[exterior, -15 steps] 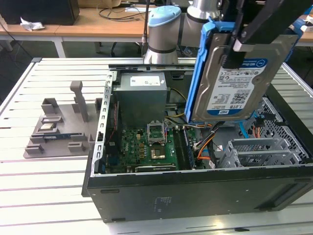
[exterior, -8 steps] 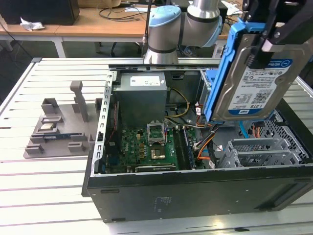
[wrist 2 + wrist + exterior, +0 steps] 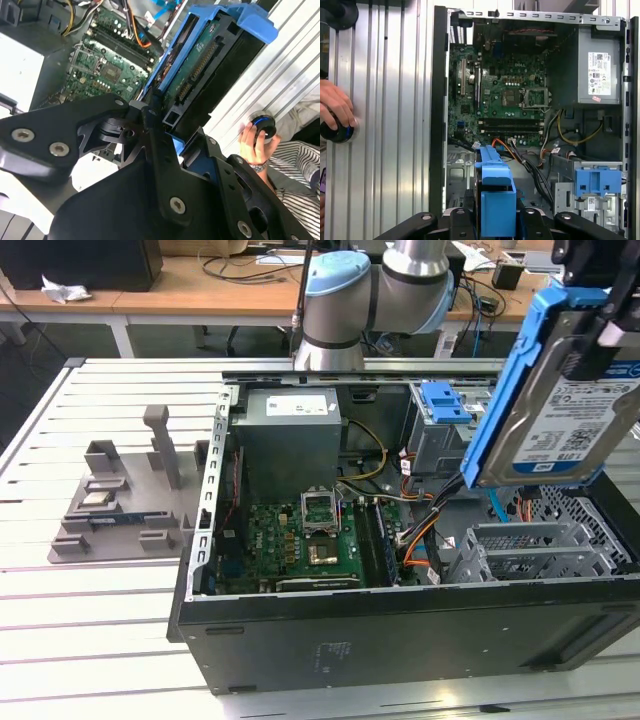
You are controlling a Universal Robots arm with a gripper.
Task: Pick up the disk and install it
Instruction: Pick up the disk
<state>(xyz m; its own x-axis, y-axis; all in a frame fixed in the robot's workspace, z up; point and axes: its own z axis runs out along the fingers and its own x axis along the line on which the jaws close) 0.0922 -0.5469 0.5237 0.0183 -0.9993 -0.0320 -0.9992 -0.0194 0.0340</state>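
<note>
While clamped edge-on between the jaws, which are closed on it, the disk hangs tilted above the drive end of the open computer case, not yet seated. Blue bracket wraps its sides. Circuit board and connector pins are exposed in the second wrist view. Likely rigid, dense for its size and shock-sensitive; bare metal probably slick, bracket plastic may flex a bit. Best hold is on the bracket side rails, off the board and connector. Below it is the grey drive cage, with cables just beside it. Motherboard and power supply lie further in. Case sits on the slatted table. A person's hand rests on a round knob on the table, apart from the case.
</note>
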